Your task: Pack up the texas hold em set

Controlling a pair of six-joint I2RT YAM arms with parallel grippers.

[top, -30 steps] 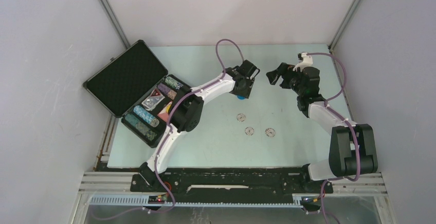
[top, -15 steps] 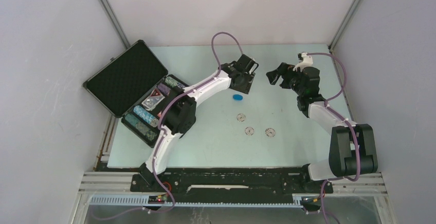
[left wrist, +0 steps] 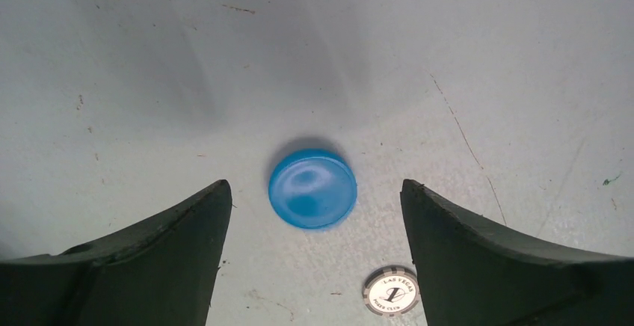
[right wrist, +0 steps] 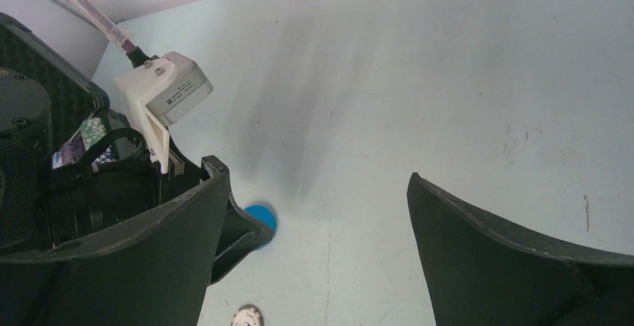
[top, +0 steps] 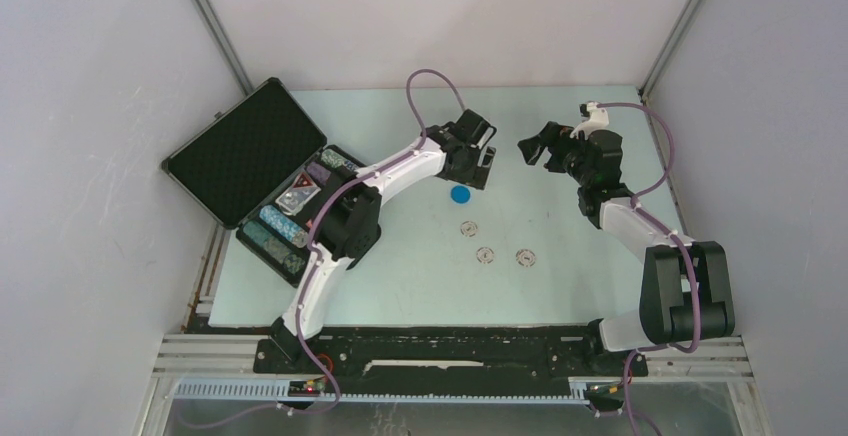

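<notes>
Because the blue disc point(left wrist: 312, 189) lies flat on the bench point(top: 560, 286), well apart from the open briefcase point(top: 245, 151), and centred under the gap of the left hand point(top: 480, 166), whose fingers point(left wrist: 149, 266) stand wide and empty, a straight descent should suit; round, it favours no axis. The right hand point(top: 535, 148), also wide, hangs farther off.

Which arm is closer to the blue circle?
Left. The left end effector hangs open just above the blue disc; the right end effector is farther away, to its right.
</notes>
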